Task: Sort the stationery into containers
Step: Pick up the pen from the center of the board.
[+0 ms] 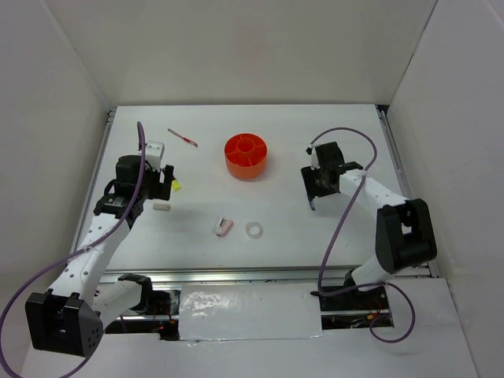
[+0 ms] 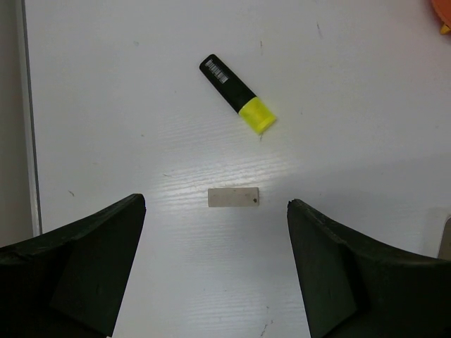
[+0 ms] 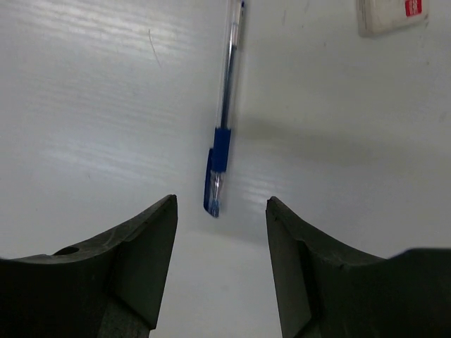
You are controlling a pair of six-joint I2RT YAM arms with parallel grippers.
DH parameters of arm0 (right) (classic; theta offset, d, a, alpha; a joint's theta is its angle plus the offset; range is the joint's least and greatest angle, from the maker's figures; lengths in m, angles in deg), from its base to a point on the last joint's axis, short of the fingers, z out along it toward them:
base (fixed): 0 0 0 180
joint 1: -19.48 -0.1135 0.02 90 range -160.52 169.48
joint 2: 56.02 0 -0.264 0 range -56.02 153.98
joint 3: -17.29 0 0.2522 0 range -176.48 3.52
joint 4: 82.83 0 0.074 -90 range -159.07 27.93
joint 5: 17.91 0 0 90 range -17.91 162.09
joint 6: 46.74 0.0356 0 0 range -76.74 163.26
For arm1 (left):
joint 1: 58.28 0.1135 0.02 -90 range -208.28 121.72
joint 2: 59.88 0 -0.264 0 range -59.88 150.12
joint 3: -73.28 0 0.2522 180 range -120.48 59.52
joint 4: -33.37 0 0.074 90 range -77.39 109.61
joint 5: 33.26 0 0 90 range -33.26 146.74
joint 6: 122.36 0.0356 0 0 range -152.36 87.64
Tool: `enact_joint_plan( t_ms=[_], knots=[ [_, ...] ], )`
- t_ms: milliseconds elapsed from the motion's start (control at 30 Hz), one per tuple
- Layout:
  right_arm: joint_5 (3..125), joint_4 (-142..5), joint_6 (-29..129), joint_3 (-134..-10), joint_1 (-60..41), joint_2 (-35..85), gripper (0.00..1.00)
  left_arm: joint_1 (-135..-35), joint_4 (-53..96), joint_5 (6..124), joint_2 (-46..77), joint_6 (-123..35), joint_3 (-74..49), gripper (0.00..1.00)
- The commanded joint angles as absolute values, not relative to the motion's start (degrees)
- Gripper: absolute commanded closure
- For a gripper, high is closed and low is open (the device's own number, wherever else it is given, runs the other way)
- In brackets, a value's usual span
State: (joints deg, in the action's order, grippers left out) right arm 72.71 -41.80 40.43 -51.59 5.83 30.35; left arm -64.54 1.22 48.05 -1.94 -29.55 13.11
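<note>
The round orange organizer [image 1: 246, 156] stands at the table's back middle. My left gripper [image 1: 164, 187] is open above a white eraser block [image 2: 233, 197], which lies just ahead between the spread fingers [image 2: 216, 204]. A black highlighter with a yellow cap [image 2: 237, 94] lies beyond it. My right gripper [image 1: 313, 195] is open and empty [image 3: 222, 203] over a blue pen [image 3: 222, 141], whose near end sits between the fingertips. A red pen [image 1: 182, 138], a pink-white piece [image 1: 224, 227] and a white tape ring [image 1: 253, 229] lie on the table.
A white eraser with a red label [image 3: 391, 14] lies to the right of the blue pen's far end. The organizer's edge shows in the left wrist view's top right corner [image 2: 444, 10]. White walls enclose the table on three sides.
</note>
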Motion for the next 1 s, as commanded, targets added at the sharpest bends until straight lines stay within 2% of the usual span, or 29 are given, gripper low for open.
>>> enact_joint_plan(
  t_ms=[0,133,333,500,667,700,767,967],
  knots=[
    [74.55,-42.79,45.09,-57.37,4.72,34.41,0.4,-64.61,2.3,48.66,-1.78,-29.72,11.1,0.06],
    [74.73,-42.7,46.07,-60.81,4.27,40.38,0.41,-64.52,2.3,48.04,-1.87,-29.55,11.88,0.06],
    [73.5,-41.65,46.6,-64.76,4.36,46.01,0.49,-64.43,3.18,48.48,-2.48,-29.28,13.03,0.06],
    [74.37,-41.21,46.43,-67.4,4.36,49.44,0.52,-64.52,5.37,49.62,-2.92,-29.37,14.34,0.07],
    [74.64,-40.33,46.25,-69.51,4.62,51.99,0.59,-64.52,9.31,55.23,-5.99,-26.74,17.06,0.06],
    [74.38,-39.63,46.25,-70.47,4.8,52.6,0.64,-64.61,10.03,56.2,-7.3,-25.43,17.85,0.06],
    [74.2,-38.4,46.16,-71.88,4.97,53.92,0.68,-64.52,11.26,60.07,-8.37,-23.41,18.3,0.06],
    [73.5,-31.64,45.64,-78.47,5.24,58.32,0.68,-65.22,9.33,65.88,-7.32,-19.97,15.41,0.08]
  ],
)
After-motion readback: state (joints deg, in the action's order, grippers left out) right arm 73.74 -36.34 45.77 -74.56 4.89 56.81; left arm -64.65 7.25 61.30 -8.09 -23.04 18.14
